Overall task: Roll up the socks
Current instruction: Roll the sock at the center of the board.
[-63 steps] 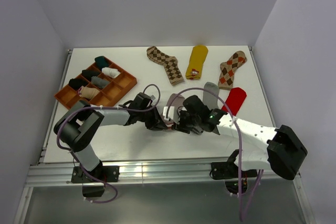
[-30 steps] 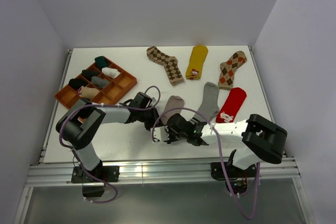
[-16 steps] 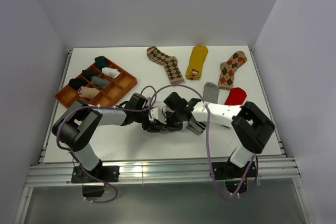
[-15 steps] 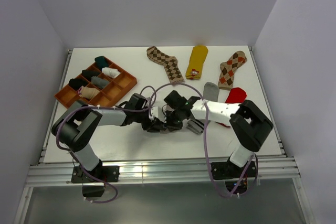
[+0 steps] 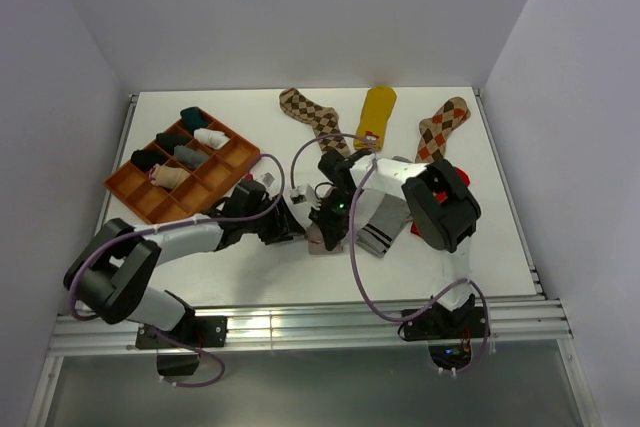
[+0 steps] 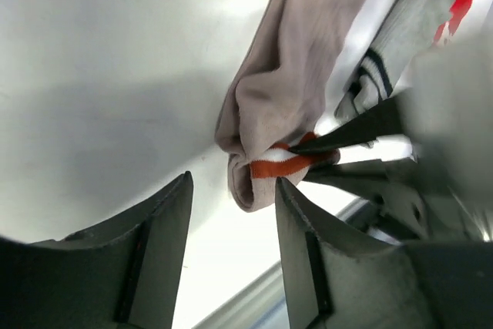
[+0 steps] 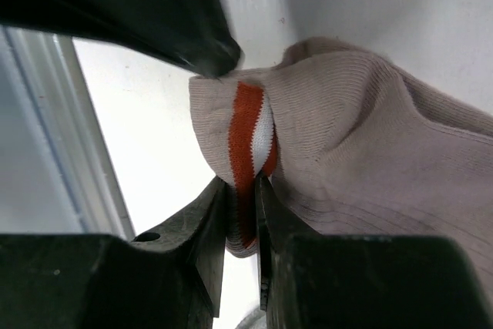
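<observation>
The taupe sock (image 6: 289, 75) with a red-striped cuff (image 7: 248, 144) lies bunched on the white table in front of the arms. My right gripper (image 7: 245, 186) is shut on that cuff, pinching the folded edge. My left gripper (image 6: 231, 184) stands open just short of the cuff end, touching nothing. From above, the left gripper (image 5: 293, 229) and the right gripper (image 5: 328, 223) meet over the taupe sock (image 5: 321, 241). A grey sock with black stripes (image 5: 378, 227) lies just to its right. Two brown argyle socks (image 5: 316, 119) (image 5: 441, 131) and a mustard sock (image 5: 376, 111) lie at the back.
An orange compartment tray (image 5: 232, 161) holding several rolled socks stands at the back left. The red sock (image 5: 462, 177) is mostly hidden behind my right arm. A metal rail (image 5: 300, 322) runs along the table's near edge.
My left gripper has opened and let go of the cuff. My right arm has swung its elbow towards the back, uncovering the grey sock, and its gripper has closed on the cuff.
</observation>
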